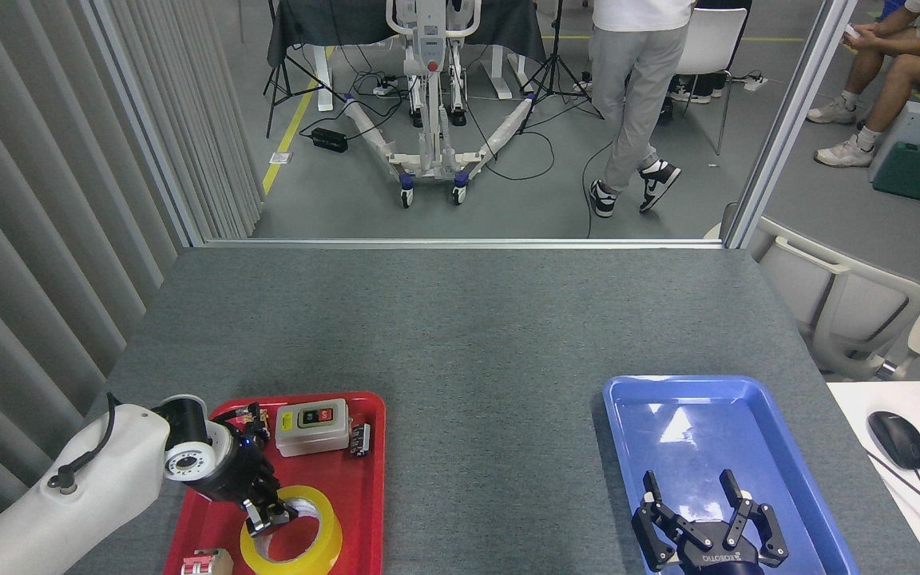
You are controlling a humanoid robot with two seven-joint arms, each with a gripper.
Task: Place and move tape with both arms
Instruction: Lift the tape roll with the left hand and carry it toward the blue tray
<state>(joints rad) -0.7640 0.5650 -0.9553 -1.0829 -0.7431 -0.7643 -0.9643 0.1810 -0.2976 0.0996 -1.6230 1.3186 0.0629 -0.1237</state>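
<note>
our left gripper [272,511] clamps the tape [292,537] rim in red tray [364,495]; right gripper [695,495] fingers apart over blue tray [628,399].

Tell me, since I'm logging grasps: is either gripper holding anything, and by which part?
The left gripper pinches the translucent yellow tape roll by its near-left wall, one finger inside the core. The right gripper is open, holding nothing.

A red tray [364,511] sits lower left on the grey counter [460,335], holding a switch box [312,426]. A blue tray [699,415] lies lower right. A mouse [898,439] rests at the right edge.
</note>
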